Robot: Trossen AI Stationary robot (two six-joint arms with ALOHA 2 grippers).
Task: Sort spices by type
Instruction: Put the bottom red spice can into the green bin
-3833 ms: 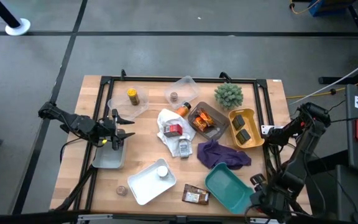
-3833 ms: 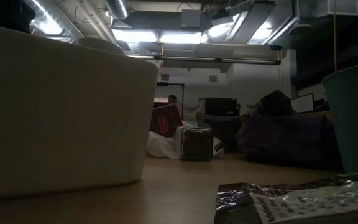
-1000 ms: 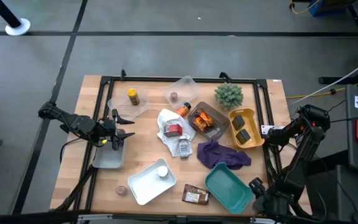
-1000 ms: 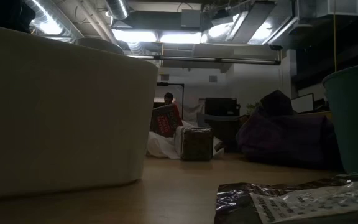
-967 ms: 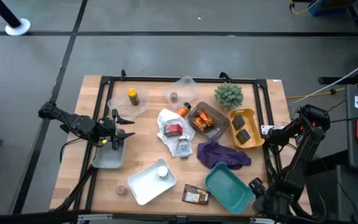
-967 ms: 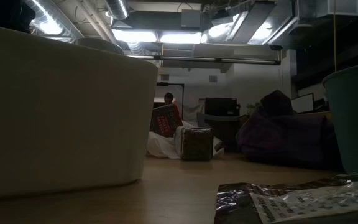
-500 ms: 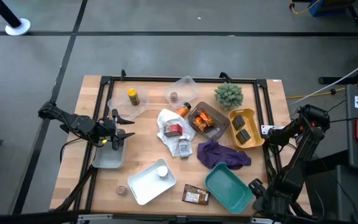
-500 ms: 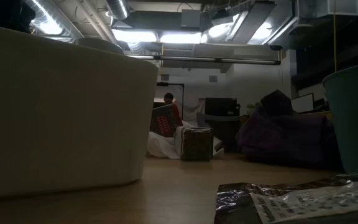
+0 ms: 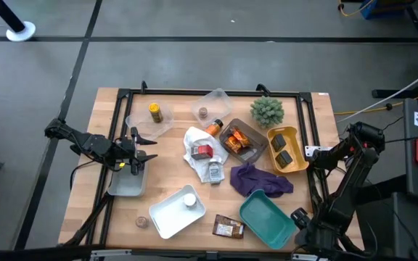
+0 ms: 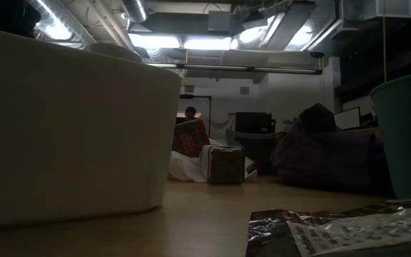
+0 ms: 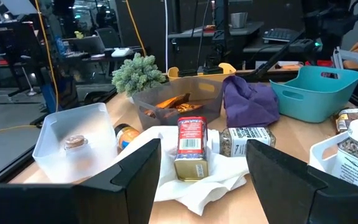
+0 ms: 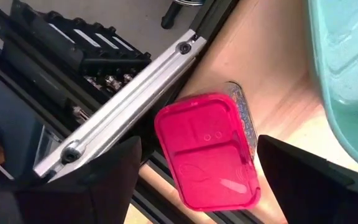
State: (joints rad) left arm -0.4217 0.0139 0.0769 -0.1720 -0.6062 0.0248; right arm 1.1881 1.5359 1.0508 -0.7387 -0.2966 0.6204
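Seen from overhead, a wooden worktop inside a black frame carries scattered spices and trays. At the far left side, a yellow jar lies in a clear tray. Beside it, a second clear tray holds a small brown-lidded jar. A white cloth in the middle carries a red box, with a black-capped orange jar at its far edge and a grey-labelled jar at its near edge. A brown tray holds orange packets. A yellow tray holds two dark packets, next to a green spiky plant. A purple cloth lies near a teal tray. A white tray holds a white-capped jar. A flat brown packet lies at the near edge. The left pincer hovers above a grey tray, its fingers spread and empty. The right pincer hangs at the near right corner.

From table height, the white tray's wall fills the left side, with the red box and grey-labelled jar farther back, and the brown packet close by.

Through the left wrist camera, the left pincer stands spread and empty, facing the red box on the cloth.

Through the right wrist camera, the right pincer is spread wide and holds nothing, above a pink-lidded jar standing beside the worktop's metal frame.
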